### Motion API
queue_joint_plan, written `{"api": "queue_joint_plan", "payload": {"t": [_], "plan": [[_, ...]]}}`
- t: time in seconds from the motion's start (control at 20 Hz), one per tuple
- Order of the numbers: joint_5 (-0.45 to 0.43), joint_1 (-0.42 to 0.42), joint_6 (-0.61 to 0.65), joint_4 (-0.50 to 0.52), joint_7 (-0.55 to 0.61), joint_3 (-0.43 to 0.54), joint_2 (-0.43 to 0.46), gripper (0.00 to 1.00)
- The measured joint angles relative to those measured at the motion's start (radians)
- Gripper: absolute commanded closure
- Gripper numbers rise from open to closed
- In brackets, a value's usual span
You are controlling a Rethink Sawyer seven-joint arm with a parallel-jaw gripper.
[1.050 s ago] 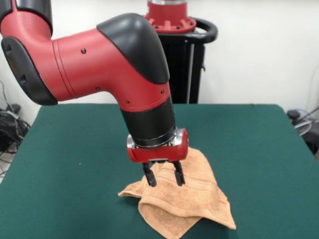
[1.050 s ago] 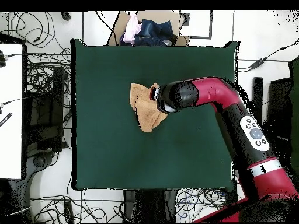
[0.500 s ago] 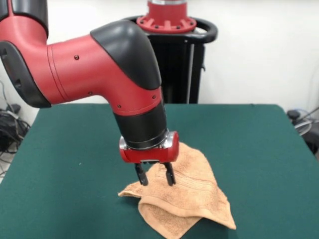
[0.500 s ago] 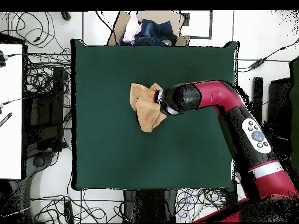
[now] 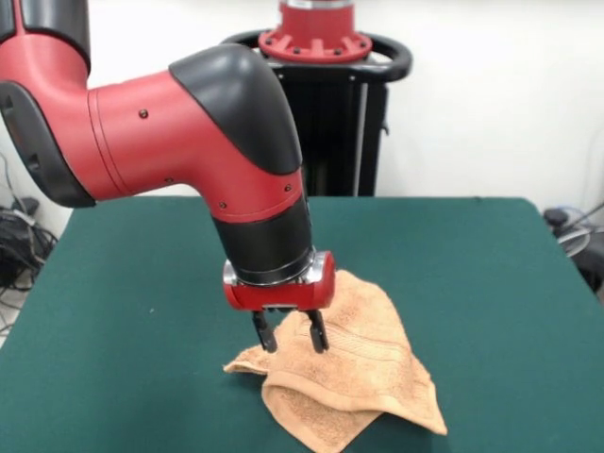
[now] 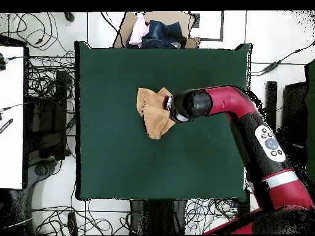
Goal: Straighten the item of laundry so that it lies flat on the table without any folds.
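Sideways drift has carried the gripper (image 5: 289,336) from over the middle of the towel (image 5: 354,377) toward its raised folded edge. Its jaws stand fully open and hold nothing. Directly below and beside the fingertips, the towel lies crumpled in layers on the table (image 5: 491,283). Whether a fingertip touches cloth is hard to tell; likely a grasp at that edge is being lined up.

towel (image 5: 363,368) crumpled on table (image 5: 491,283), gripper (image 5: 289,333) just above its edge
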Motion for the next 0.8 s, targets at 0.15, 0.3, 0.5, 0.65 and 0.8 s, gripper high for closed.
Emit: {"api": "queue_joint_plan", "payload": {"t": [0.15,0.3,0.5,0.65,0.8], "plan": [[-0.004,0.0,-0.002,0.0,0.0,0.0,0.011,0.0],[-0.006,0.0,-0.009,0.0,0.0,0.0,0.027,0.0],[-0.008,0.0,-0.027,0.0,0.0,0.0,0.054,0.0],[-0.011,0.0,-0.039,-0.001,0.0,0.0,0.075,0.0],[-0.012,0.0,-0.044,-0.001,0.0,0.0,0.091,0.0]]}}
